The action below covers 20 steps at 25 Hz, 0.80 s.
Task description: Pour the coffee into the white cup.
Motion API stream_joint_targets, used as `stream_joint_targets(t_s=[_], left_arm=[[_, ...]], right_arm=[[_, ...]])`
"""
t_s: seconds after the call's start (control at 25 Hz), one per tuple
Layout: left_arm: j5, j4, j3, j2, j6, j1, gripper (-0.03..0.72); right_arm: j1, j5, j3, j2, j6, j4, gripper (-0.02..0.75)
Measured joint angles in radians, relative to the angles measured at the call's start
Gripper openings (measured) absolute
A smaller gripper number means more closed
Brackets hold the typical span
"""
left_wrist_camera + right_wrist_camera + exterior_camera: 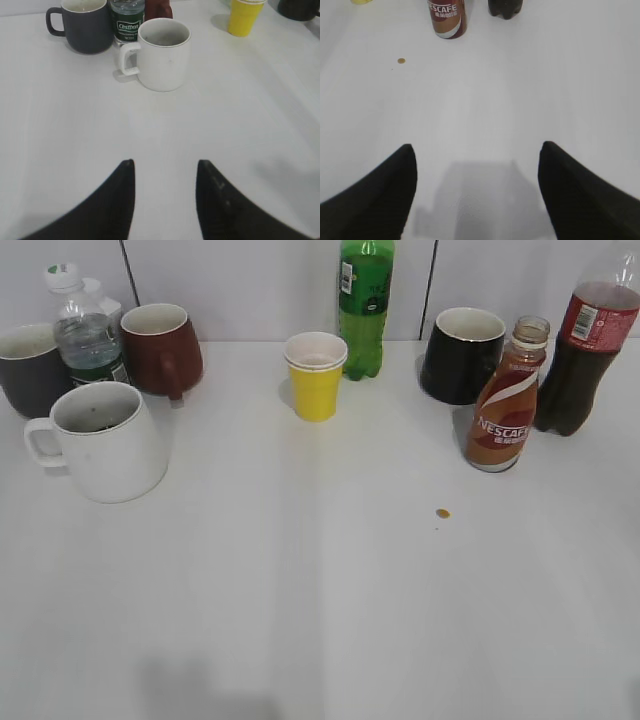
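Observation:
The Nescafe coffee bottle (505,405) stands upright at the right of the table, cap off, brown liquid inside; it also shows at the top of the right wrist view (447,18). The white cup (107,440) stands at the left, handle to the left, and shows in the left wrist view (162,53). My left gripper (164,167) is open and empty, well in front of the white cup. My right gripper (476,150) is open wide and empty, well short of the bottle. Neither gripper shows in the exterior view.
A yellow paper cup (315,375) and a green bottle (365,305) stand at the back middle. A black mug (462,355) and a cola bottle (585,350) flank the Nescafe. A dark grey mug (30,368), a water bottle (85,335) and a brown mug (160,348) stand behind the white cup. A coffee drop (442,513) lies on the table.

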Motion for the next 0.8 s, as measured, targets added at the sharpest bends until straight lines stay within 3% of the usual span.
stream_joint_targets(t_s=[0.44,0.8], left_arm=[[0.000,0.000,0.000,0.000,0.000,0.004,0.315],[-0.001,0.000,0.000,0.000,0.000,0.147,0.315]], right_arm=[[-0.011,-0.002,0.000,0.000,0.000,0.000,0.590],[-0.119,-0.003,0.000,-0.026,0.000,0.000,0.589]])
